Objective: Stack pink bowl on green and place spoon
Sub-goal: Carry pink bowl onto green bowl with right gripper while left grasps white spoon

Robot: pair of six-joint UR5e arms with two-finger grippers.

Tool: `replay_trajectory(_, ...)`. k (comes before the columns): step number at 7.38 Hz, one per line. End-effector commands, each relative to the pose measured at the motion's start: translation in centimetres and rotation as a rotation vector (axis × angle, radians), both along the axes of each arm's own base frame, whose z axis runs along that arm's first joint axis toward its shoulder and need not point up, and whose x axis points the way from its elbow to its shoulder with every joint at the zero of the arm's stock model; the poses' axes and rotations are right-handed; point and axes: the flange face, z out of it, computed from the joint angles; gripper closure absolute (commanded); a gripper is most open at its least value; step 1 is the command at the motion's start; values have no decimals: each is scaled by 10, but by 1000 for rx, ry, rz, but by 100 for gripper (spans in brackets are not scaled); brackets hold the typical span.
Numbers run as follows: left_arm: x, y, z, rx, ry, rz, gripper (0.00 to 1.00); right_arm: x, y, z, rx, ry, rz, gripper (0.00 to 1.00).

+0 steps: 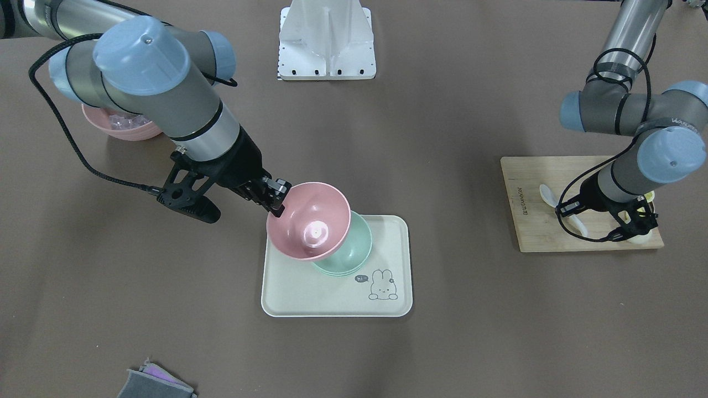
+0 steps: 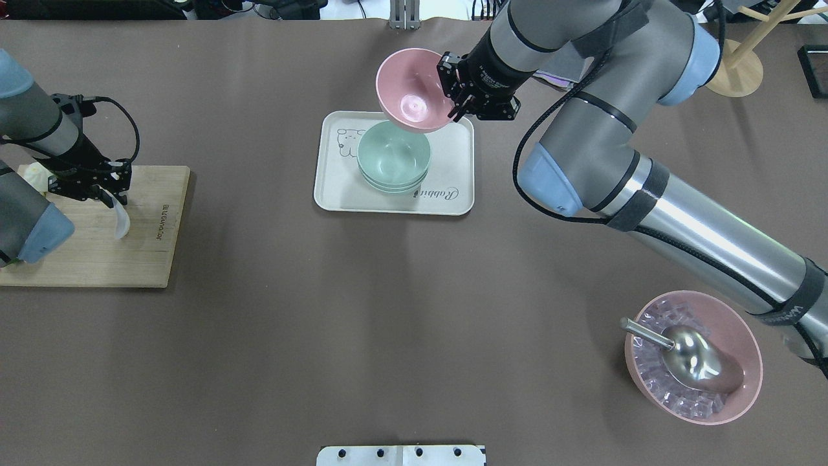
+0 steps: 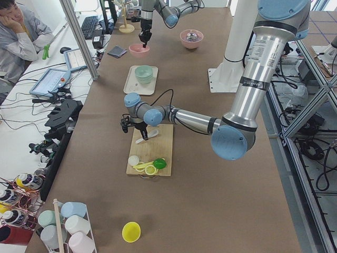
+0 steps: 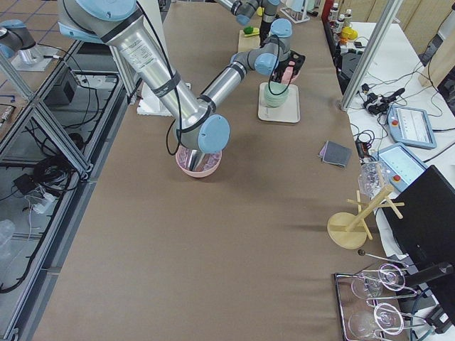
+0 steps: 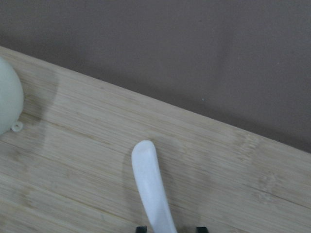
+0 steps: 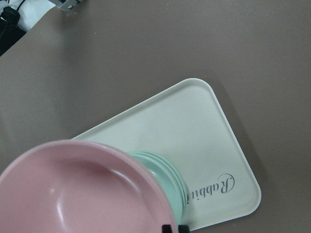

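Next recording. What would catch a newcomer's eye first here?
First, the tilted pink bowl, pinched by its rim in the right gripper just above the stacked green bowls on the rabbit tray. Next, far off on the robot's left, the left gripper sits at a white spoon on a wooden board.

A robotics lab: aluminium frame [image 3: 79,37], operator [image 3: 18,31] beside tablets [image 3: 52,81], tangled cables [image 3: 311,150], 2 bolted-down arms [image 3: 253,68].

A brown-covered table [image 2: 259,336] stands on a grey tiled floor [image 3: 316,221].
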Motion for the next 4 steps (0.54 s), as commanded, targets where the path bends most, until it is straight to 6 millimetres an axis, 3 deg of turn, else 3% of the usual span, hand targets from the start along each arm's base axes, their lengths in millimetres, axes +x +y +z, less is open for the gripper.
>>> replay_trajectory(1, 6, -9, -22, 20, 21, 0, 100, -26, 12, -17, 12, 2, 25, 100)
replay_trajectory(2, 11, -16, -44, 37, 39, -6, 100, -39, 17, -21, 5, 4, 27, 100)
replay_trajectory(4, 22, -31, -113, 21, 94, -60, 100, -67, 19, -10, 9, 50, 36, 100)
